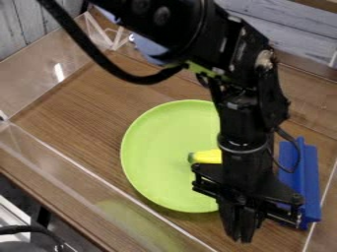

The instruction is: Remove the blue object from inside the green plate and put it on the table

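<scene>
Blue block (302, 180) lies on the table (79, 108), off the right edge of the green plate (158, 148), just beside the rim. Gripper (247, 228) points steeply down at the plate's lower-right edge, next to the block; can't tell from this angle whether the jaws are apart or together. Small yellow piece (206, 157) sits on the plate, partly hidden by the arm.

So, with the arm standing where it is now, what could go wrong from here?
1. The blue object lies on the table right beside the gripper; a sideways move could knock it.
2. The arm stands over the green plate rim and may drag the plate when it withdraws.
3. A small yellow thing on the plate could be pushed.
</scene>
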`<state>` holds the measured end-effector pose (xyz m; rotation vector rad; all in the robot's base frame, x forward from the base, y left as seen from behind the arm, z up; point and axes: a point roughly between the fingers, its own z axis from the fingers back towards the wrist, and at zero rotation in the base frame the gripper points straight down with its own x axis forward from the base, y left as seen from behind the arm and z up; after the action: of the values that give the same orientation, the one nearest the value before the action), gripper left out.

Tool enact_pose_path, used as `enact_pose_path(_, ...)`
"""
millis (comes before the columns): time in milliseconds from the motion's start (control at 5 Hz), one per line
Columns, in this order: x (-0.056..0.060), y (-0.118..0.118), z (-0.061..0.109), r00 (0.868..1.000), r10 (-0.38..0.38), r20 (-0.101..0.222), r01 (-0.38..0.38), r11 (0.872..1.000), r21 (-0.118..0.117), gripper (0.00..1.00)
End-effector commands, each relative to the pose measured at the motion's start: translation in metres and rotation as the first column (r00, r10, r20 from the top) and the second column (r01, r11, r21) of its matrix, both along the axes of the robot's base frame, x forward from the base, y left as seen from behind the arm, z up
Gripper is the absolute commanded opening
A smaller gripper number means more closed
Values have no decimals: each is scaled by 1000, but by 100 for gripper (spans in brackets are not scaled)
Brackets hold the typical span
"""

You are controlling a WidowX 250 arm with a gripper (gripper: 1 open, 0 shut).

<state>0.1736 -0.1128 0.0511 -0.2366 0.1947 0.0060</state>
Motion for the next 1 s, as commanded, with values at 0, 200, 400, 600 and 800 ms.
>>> enact_pose_path(0, 10, -1, 16, 998, 15, 55, -15, 1000, -15, 0)
enact_pose_path(200, 9, 0, 18, 999, 23, 50, -23, 1000, -6, 0)
enact_pose_path(400, 9, 0, 19, 999, 30, 45, -30, 1000, 1, 0)
enact_pose_path(600, 9, 0, 20, 998, 39, 42, -39, 999, 7, 0)
enact_pose_path(800, 9, 0, 20, 998, 47, 39, -47, 999, 12, 0)
